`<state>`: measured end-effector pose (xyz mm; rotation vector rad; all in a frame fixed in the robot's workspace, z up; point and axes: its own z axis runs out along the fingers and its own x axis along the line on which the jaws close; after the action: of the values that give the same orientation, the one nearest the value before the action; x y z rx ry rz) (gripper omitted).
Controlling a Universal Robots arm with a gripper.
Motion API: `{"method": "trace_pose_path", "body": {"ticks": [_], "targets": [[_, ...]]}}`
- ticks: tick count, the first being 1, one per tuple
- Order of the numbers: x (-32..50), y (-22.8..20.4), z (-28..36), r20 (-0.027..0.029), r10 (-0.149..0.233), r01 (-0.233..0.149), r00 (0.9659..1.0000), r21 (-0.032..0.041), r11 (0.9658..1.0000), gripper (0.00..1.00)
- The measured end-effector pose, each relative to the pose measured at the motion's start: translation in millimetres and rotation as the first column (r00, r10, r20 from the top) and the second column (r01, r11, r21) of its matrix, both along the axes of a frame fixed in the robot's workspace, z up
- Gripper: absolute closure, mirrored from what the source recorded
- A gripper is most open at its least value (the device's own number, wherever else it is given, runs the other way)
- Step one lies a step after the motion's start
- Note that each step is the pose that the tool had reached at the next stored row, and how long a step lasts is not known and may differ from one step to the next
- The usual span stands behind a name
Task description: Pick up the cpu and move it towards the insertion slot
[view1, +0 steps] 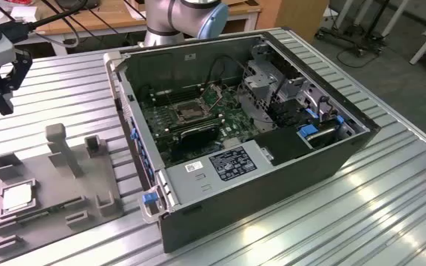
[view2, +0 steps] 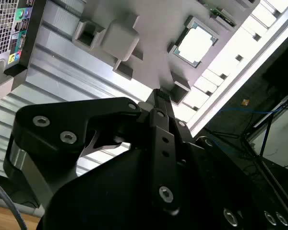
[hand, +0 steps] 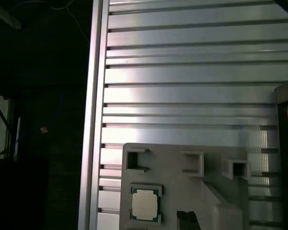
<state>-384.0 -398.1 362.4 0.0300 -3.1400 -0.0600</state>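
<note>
One cpu [view1: 17, 197] lies flat, face up, in a square recess of the grey tray [view1: 65, 191] at the exterior view's left, so it can be reached from above. The end effector [view1: 3, 100] hangs over the bench [view1: 361, 221] beyond the tray's far edge, not touching the cpu. I cannot tell if it is apart or together. The insertion slot [view1: 191, 112] sits inside the open computer case [view1: 272, 183], to the exterior view's right.

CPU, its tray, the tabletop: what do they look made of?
CPU: likely metal lid, pale silver, soft sheen; thin rim looks like board laminate. Tray: probably plastic, matte grey, no glare, moulded posts. Tabletop: likely aluminium, bright ribbed slats with streaky reflections.
</note>
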Motion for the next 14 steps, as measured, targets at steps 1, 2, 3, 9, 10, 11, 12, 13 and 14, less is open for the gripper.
{"method": "trace_pose_path", "body": {"ticks": [1,2,3,9,10,11,12,13,14], "targets": [[0.0,0.0,0.0,0.0,0.0,0.0,1.0,0.0,1.0,0.89],[0.0,0.0,0.0,0.0,0.0,0.0,1.0,0.0,1.0,0.89],[-0.1,0.0,0.0,0.0,0.0,0.0,1.0,0.0,1.0,0.89],[-1.0,-0.6,-0.4,0.0,0.0,0.0,1.0,0.0,1.0,0.89],[-1.2,-0.8,-0.8,0.0001,0.0,0.0,1.0,0.0001,1.0,0.89],[-1.4,-0.9,-1.1,0.0001,0.0,0.0,1.0,0.0001,1.0,0.89],[-1.8,-1.2,-1.4,0.0,0.0,0.0,1.0,0.0,1.0,0.89],[-2.1,-1.3,-1.8,-0.0001,0.0,0.0,1.0,0.0,1.0,0.89],[-2.8,-1.5,-2.1,-0.0002,0.0,0.0,1.0,-0.0001,1.0,0.89]]}}
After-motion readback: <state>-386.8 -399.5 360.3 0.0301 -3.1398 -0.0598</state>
